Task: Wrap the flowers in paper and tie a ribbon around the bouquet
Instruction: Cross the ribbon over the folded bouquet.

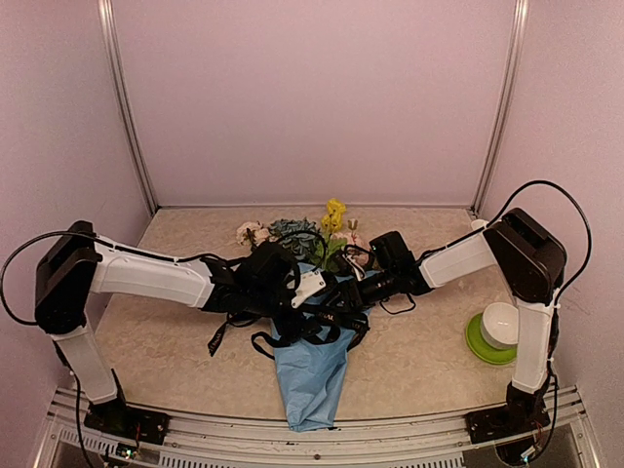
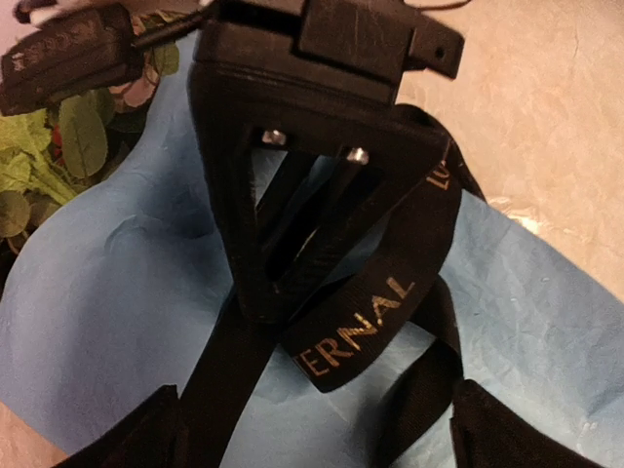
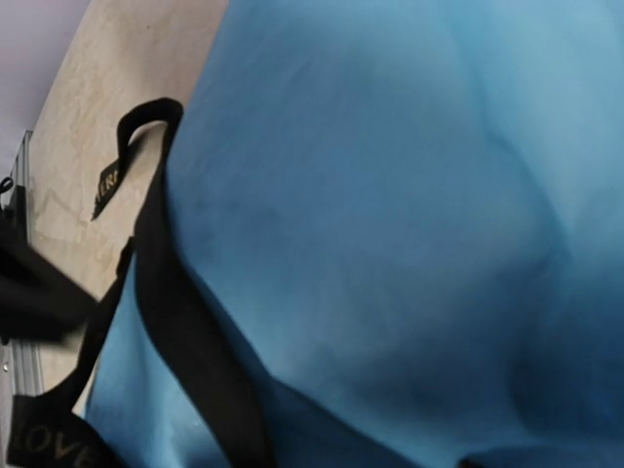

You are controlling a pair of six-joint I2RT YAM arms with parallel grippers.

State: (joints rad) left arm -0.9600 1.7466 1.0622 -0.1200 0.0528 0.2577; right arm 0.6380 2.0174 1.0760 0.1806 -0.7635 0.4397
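Flowers (image 1: 334, 216) lie wrapped in blue paper (image 1: 312, 380), ribbon (image 2: 366, 336) looped across but seemingly untied; left jaws released, right jaws unclear.

a pale, mottled beige table (image 1: 166, 336) carries everything. a cone of light blue paper (image 1: 312, 375) lies along its middle, narrow end toward the near edge, flowers (image 1: 292, 232) at the far end. a black ribbon (image 1: 216, 338) trails onto the surface left of the cone. a green saucer (image 1: 480, 346) sits near the right edge.

White arm links (image 1: 146, 273), black joints (image 1: 63, 278), black cables (image 1: 534, 182).
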